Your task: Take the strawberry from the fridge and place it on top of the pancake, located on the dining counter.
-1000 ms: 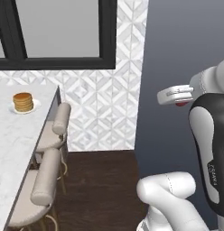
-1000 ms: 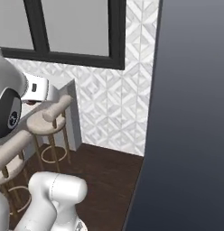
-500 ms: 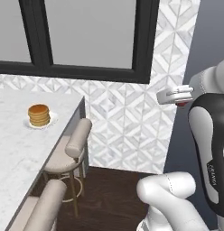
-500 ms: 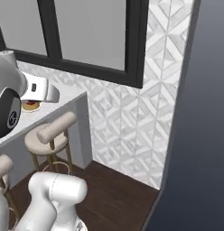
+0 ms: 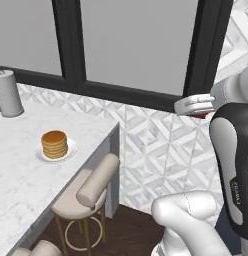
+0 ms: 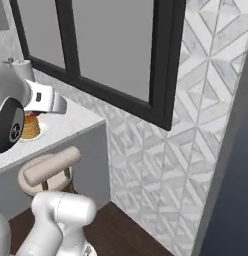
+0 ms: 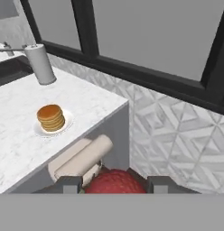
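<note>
Gripper (image 7: pixel 114 184): closed on the strawberry (image 7: pixel 114 182)
Pancake (image 5: pixel 54 144): on plate, on counter (image 5: pixel 18 175), well apart from gripper

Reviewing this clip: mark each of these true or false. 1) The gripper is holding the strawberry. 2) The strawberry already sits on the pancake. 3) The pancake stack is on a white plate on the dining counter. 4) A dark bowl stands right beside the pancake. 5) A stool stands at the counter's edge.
1) True: in the hand view the strawberry sits between the fingertips of the gripper.
2) False: the pancake has a bare top; the berry is in the gripper, away from the counter.
3) True: it rests on a plate on the dining counter.
4) False: only a grey cylinder stands farther back.
5) True: a padded stool is there.
</note>
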